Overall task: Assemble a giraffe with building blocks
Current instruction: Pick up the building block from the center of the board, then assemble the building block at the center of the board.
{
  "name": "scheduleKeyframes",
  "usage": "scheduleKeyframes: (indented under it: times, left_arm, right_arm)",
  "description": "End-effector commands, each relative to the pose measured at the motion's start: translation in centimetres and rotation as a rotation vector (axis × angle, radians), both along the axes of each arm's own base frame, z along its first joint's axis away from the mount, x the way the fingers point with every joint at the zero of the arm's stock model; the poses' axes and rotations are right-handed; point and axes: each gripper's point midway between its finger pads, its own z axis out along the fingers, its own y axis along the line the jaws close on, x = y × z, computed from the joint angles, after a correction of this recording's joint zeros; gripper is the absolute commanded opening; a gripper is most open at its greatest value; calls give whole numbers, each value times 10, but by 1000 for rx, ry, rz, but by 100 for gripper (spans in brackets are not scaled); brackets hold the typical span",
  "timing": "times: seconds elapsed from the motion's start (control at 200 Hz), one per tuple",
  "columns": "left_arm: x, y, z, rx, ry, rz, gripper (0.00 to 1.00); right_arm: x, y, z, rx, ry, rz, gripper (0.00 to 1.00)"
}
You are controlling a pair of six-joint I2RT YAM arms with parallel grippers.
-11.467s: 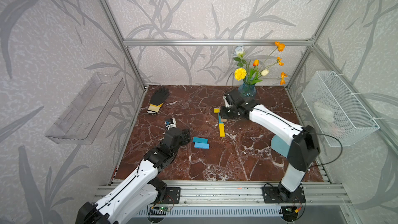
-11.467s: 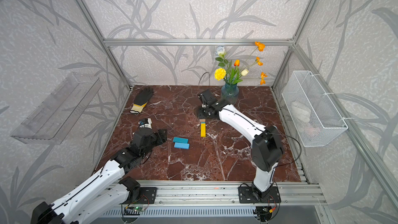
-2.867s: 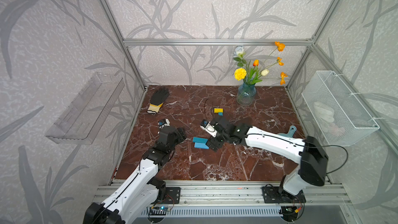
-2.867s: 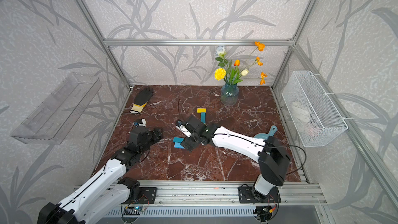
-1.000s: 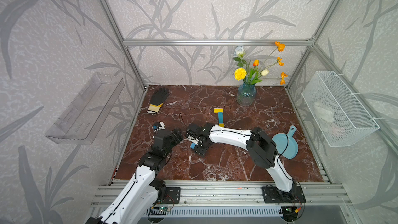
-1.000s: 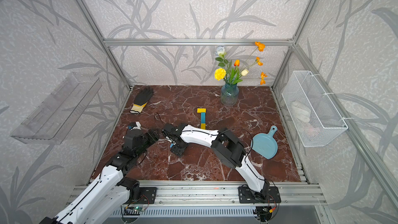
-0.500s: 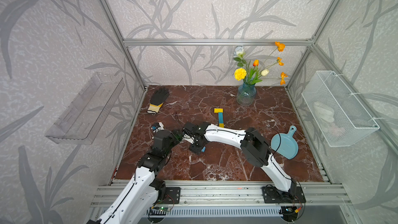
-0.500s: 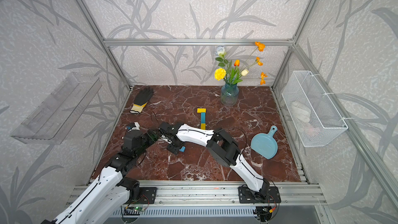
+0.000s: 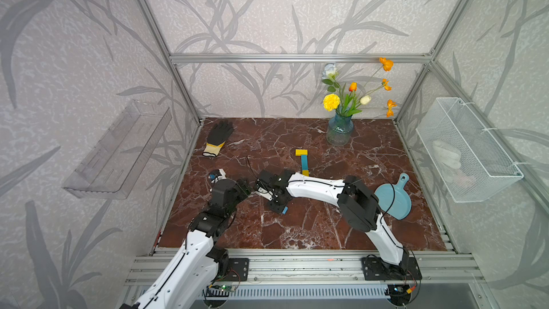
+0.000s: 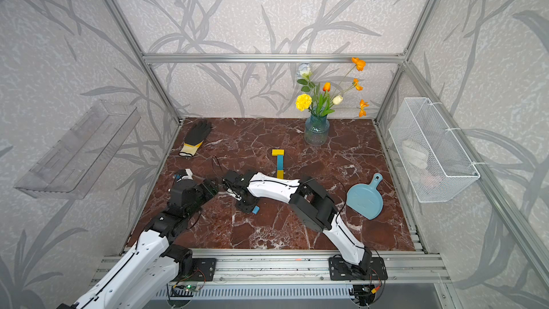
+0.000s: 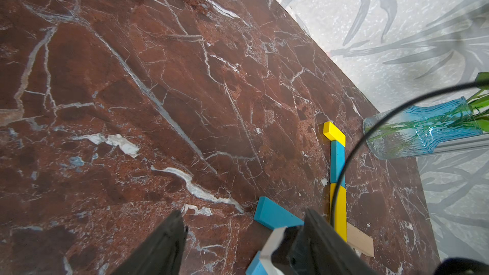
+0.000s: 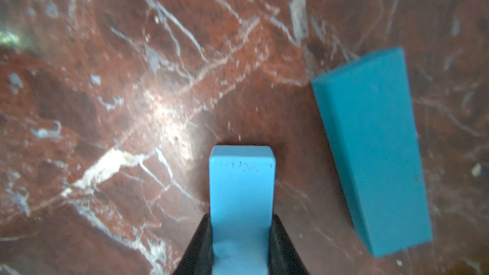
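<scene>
**A:** Pinching anything, the right gripper (image 12: 241, 224)?

**B:** Yes. Its black fingers (image 12: 197, 250) are closed tight on the sides of a light-blue rectangular building block (image 12: 242, 181), which sticks out past the tips. Whether it rests on the red-brown marble tabletop (image 12: 105, 101) I cannot tell. In both top views only the block's end shows under the wrist.

**A:** The other loose piece?

**B:** A darker teal rectangular block (image 12: 370, 149) lies flat on the marble just beside the held one, not touching it.

**A:** And the left gripper (image 11: 240, 239)?

**B:** Jaws parted with nothing between them. It hovers close to the right arm's wrist.

**A:** Where is the giraffe?

**B:** The part-built giraffe (image 9: 303, 162) lies flat towards the back of the table, near the blue glass vase of flowers (image 9: 339, 132). A short yellow block (image 11: 334, 133) lies crosswise as the head. Below it a teal block (image 11: 337, 161) and a long yellow block (image 11: 338, 207) lie end to end. A plain tan wooden block (image 11: 360, 242) sits against the side of the long yellow one.
</scene>
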Motion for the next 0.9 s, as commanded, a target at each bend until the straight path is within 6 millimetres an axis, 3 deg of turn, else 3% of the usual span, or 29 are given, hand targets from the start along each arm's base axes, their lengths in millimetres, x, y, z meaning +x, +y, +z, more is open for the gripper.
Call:
scheduleKeyframes:
  times: [0.0, 0.11, 0.2, 0.28, 0.37, 0.61, 0.73, 0.895]
  left_arm:
    - [-1, 1, 0, 9, -3, -4, 72]
    - [-1, -3, -3, -6, 2, -24, 73]
    - [0, -8, -4, -23, -3, -42, 72]
    - [2, -11, -6, -38, -4, -50, 72]
    - [4, -14, -8, -45, 4, -62, 72]
    - [9, -24, -15, -64, 34, -100, 72]
    - [10, -34, -17, -65, 71, -154, 71]
    - [9, -36, -22, -71, 85, -163, 71]
  right_arm:
    - [35, -43, 92, 59, -178, -143, 0]
    - [54, -103, 132, 60, -247, -286, 0]
    - [62, -163, 144, 38, -277, -436, 0]
    - [62, -209, 138, 46, -273, -587, 0]
    - [55, -240, 121, 76, -264, -712, 0]
    - [31, -251, 61, -5, -118, -787, 0]
    - [27, -242, 21, -12, -10, -796, 0]
    - [28, -227, -19, -3, 77, -795, 0]
